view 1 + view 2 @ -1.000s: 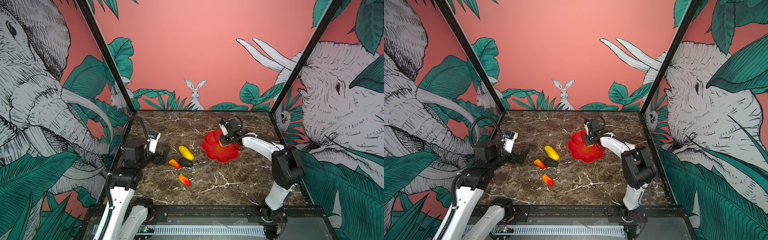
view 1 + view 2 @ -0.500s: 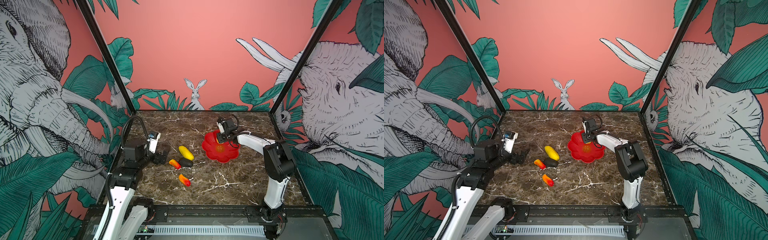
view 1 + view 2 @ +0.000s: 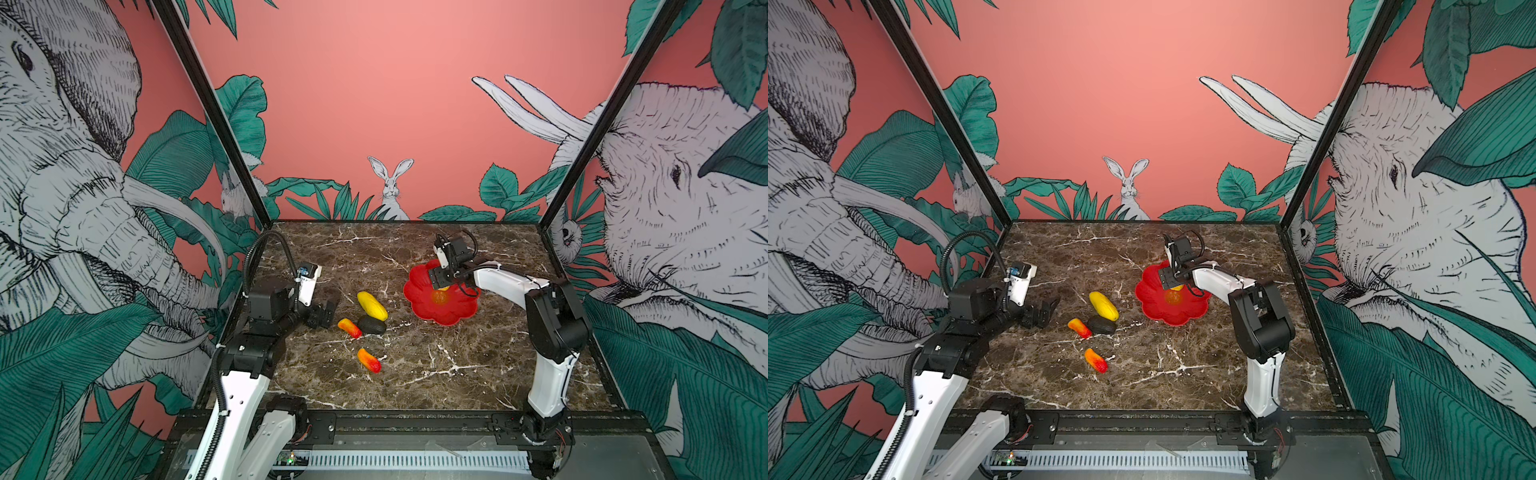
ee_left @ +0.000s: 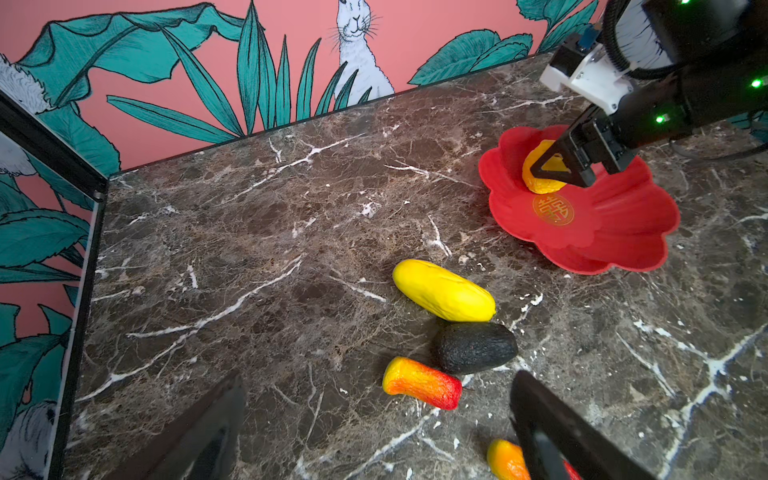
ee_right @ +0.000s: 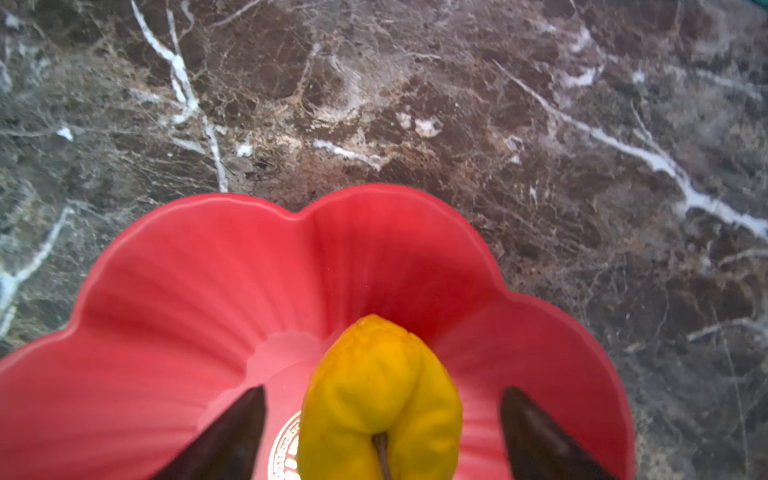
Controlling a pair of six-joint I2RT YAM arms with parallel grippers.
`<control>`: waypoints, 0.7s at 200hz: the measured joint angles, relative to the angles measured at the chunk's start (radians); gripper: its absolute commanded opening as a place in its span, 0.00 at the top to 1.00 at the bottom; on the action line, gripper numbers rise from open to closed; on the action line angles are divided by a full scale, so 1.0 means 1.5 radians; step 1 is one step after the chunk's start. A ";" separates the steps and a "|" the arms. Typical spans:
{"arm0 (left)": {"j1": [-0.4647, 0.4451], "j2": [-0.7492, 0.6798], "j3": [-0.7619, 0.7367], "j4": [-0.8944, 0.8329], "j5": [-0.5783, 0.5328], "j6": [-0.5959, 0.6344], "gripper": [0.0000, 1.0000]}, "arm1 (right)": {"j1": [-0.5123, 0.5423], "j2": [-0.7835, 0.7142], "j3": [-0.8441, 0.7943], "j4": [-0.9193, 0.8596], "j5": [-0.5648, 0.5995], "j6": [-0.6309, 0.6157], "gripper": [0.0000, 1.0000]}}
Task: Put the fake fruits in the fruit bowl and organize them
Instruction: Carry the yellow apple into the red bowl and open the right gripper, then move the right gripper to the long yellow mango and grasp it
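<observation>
The red scalloped fruit bowl (image 3: 451, 313) (image 4: 615, 224) sits right of centre on the marble. A bumpy yellow fruit (image 4: 540, 183) (image 5: 378, 399) lies inside it by the gold mark. My right gripper (image 3: 441, 280) (image 5: 382, 390) hangs open over the bowl, one finger on each side of that fruit with gaps between. On the table left of the bowl lie a long yellow fruit (image 3: 372, 305), a dark oval fruit (image 3: 371, 325) touching it, and two orange-red fruits (image 3: 349, 328) (image 3: 369, 360). My left gripper (image 3: 322, 313) (image 4: 378, 377) is open and empty, just left of them.
Printed walls close in the marble table (image 3: 436, 374) at the back and both sides, with black corner posts (image 3: 216, 124) (image 3: 582, 158). A black rail (image 3: 395, 419) runs along the front edge. The right arm's elbow (image 3: 552, 320) stands right of the bowl.
The right gripper has opened and let go of the bumpy yellow fruit, which now rests in the bowl. Its elbow has swung left. The left arm has not moved.
</observation>
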 measured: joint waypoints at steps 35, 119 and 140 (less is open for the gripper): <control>0.000 0.000 0.000 0.000 0.002 0.000 0.00 | 0.026 -0.089 0.008 -0.042 0.015 -0.034 0.01; 0.000 0.001 0.000 0.000 0.001 0.000 0.00 | 0.224 -0.035 0.121 -0.027 -0.044 -0.043 0.01; 0.000 0.000 0.000 0.000 0.001 0.000 0.00 | 0.248 0.042 0.156 -0.020 -0.061 -0.022 0.01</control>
